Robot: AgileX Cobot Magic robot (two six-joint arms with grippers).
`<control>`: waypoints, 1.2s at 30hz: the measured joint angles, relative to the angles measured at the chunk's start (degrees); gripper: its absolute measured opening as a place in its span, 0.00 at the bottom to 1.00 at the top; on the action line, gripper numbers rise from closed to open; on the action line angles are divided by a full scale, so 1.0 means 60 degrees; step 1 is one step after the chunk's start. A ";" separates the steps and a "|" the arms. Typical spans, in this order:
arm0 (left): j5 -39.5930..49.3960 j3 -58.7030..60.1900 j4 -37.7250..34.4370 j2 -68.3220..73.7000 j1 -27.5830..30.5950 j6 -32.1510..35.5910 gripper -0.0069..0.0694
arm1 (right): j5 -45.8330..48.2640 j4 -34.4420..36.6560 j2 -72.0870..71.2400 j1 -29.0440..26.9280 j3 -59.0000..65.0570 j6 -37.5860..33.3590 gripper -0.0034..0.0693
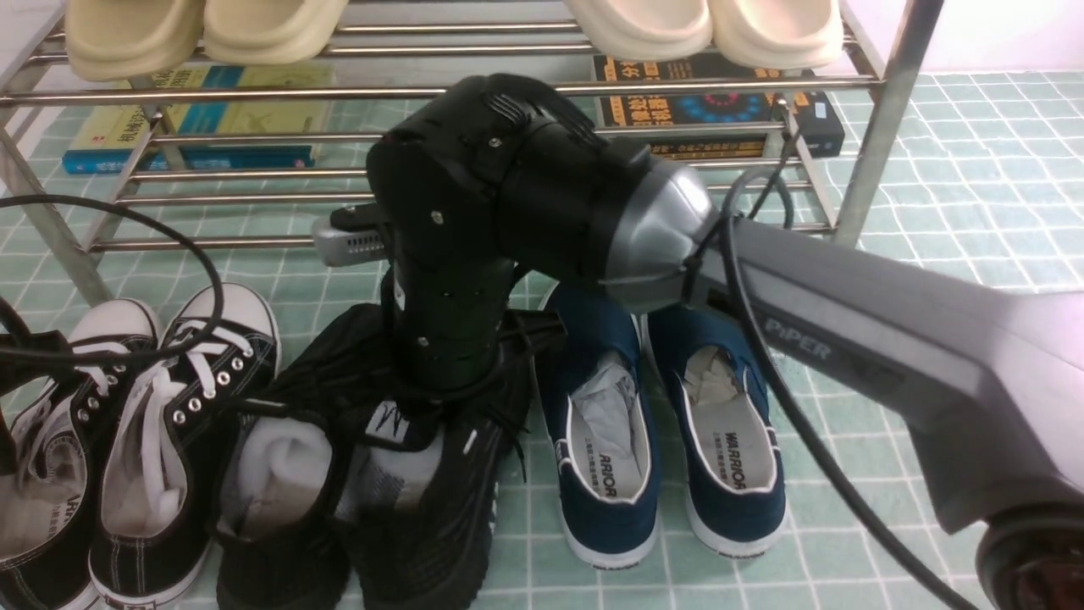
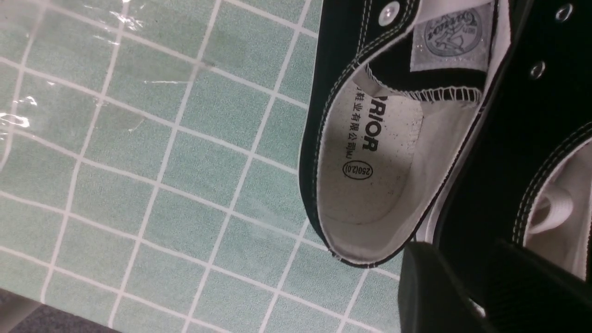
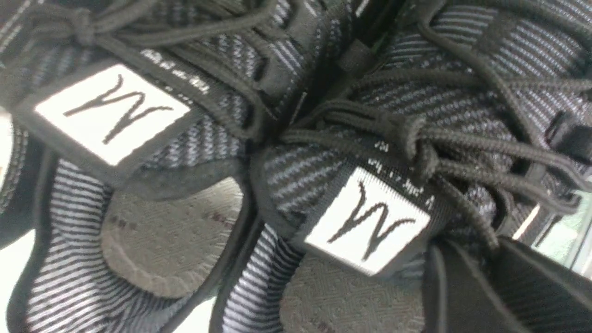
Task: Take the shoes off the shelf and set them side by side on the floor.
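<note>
The two black knit shoes [image 1: 279, 483] [image 1: 440, 500] stand close side by side on the mint-green floor [image 1: 847, 551], in front of the steel shelf [image 1: 254, 174]. White stuffing shows in their openings. My right arm [image 1: 525, 195] bends down over them, and its wrist hides the gripper in the front view. In the right wrist view my right gripper [image 3: 481, 247] sits right at the laces of one shoe [image 3: 370, 222], its fingers close together. My left gripper [image 2: 467, 252] hovers by the heels of the canvas sneakers, its fingers a narrow gap apart with nothing between them.
Black canvas sneakers [image 1: 152, 457] [image 2: 370, 175] stand left of the knit pair and navy slip-ons [image 1: 669, 424] right of it. Cream slippers [image 1: 203, 30] [image 1: 703, 25] sit on the shelf's upper tier. Books [image 1: 195, 119] [image 1: 703, 110] lie under it. A black cable [image 1: 203, 288] loops above the sneakers.
</note>
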 joint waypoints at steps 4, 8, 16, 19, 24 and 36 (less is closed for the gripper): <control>0.0000 0.0000 0.0000 0.0000 0.0000 0.0000 0.38 | -0.0040 -0.0213 -0.0008 -0.0048 0.0109 -0.0038 0.44; 0.0007 0.0000 0.0000 0.0000 0.0000 0.0000 0.39 | -0.0084 -0.0213 -0.0394 -0.0231 0.0130 -0.0250 0.50; 0.0007 0.0000 0.0000 0.0000 0.0000 0.0000 0.39 | -0.0057 -0.0043 -0.1959 -0.0453 0.0130 -0.1200 0.36; 0.0007 0.0000 0.0000 0.0000 0.0000 0.0000 0.39 | -0.0054 0.0007 -0.2797 -0.0453 0.0182 -0.1645 0.24; 0.0007 0.0000 -0.0009 0.0000 0.0000 0.0000 0.39 | -0.0025 0.0035 -0.4248 -0.0453 0.0556 -0.2415 0.08; 0.0041 0.0000 -0.0039 0.0000 0.0000 0.0179 0.39 | -0.0866 0.0039 -1.1018 -0.0453 0.5529 -0.5166 0.03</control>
